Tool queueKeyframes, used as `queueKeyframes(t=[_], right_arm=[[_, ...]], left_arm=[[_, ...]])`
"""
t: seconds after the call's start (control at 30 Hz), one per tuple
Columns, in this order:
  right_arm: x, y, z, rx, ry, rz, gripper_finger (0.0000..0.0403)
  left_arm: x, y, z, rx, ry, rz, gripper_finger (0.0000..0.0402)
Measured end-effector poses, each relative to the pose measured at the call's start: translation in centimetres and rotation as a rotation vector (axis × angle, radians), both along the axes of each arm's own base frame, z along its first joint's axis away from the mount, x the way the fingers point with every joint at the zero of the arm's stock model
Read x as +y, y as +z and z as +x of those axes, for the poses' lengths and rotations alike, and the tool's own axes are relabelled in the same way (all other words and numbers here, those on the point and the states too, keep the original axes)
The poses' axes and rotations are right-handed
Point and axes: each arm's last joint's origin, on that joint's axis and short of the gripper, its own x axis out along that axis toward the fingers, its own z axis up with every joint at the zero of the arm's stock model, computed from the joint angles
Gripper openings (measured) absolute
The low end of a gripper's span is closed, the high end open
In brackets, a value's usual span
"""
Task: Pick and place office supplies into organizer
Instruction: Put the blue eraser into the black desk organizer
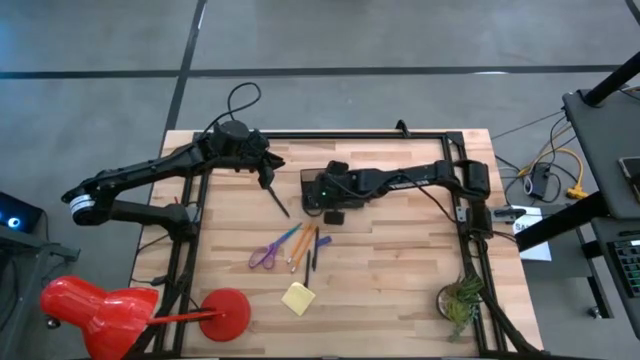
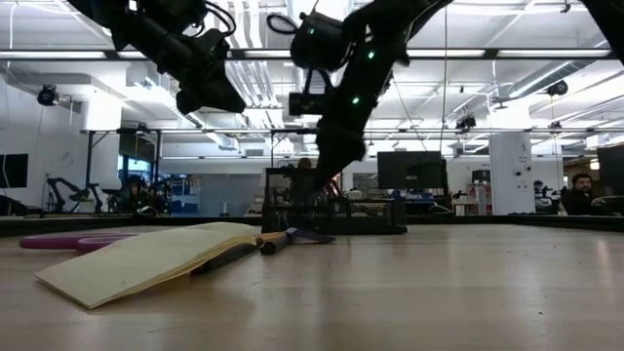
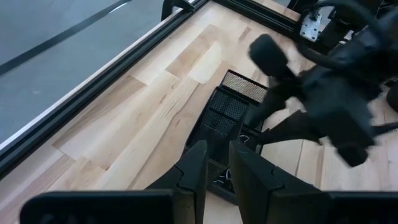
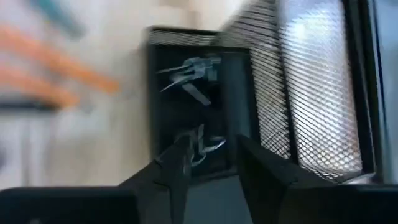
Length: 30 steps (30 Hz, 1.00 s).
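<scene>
Yellow sticky-note pad [image 2: 146, 261], purple scissors [image 1: 265, 256] and pens [image 1: 305, 245] are being left untouched on the wooden table [image 1: 400, 270]. Metal clips [image 4: 189, 71] are being seen inside the black mesh organizer [image 4: 311, 93], the right gripper's [image 4: 208, 165] fingers being parted empty above, the left gripper's [image 3: 216, 171] fingers being held slightly apart, empty.

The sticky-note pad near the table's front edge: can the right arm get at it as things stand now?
Probably yes. The pad lies on bare wood, right up against a dark pen, and the right tool hangs over the organizer with nothing between.

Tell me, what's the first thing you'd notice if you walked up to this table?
Probably the big red lamp-like thing hanging off the table's front left corner. Next, the two dark arms, the left one held off to the left of the black organizer near the back middle, the right gripper hovering right above it, with two binder clips inside one compartment. In front lie purple scissors, orange and dark pens and a yellow sticky pad.
</scene>
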Motion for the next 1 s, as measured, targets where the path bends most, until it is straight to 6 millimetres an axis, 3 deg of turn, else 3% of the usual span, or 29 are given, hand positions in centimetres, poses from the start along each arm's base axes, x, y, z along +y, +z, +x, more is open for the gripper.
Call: queueKeyframes(t=[0.17, 0.33, 0.73, 1.0], right_arm=[[1.9, 0.4, -0.5, 0.095, 0.290, 0.003, 0.0141], [3.9, 0.3, -0.4, 0.098, 0.453, 0.058, 0.0158], [7.7, -0.9, -0.7, 0.068, 0.563, 0.230, 0.0169], [7.3, -2.2, 0.1, -0.013, 0.371, 0.278, 0.0169]], left_arm=[[0.0, 0.0, 0.0, 0.002, 0.000, 0.000, 0.0052], [0.0, 0.0, 0.0, 0.002, -0.001, 0.000, 0.0052], [0.0, 0.0, 0.0, 0.010, -0.023, 0.038, 0.0052], [0.0, 0.0, 0.0, 0.010, -0.024, 0.040, 0.0052]])
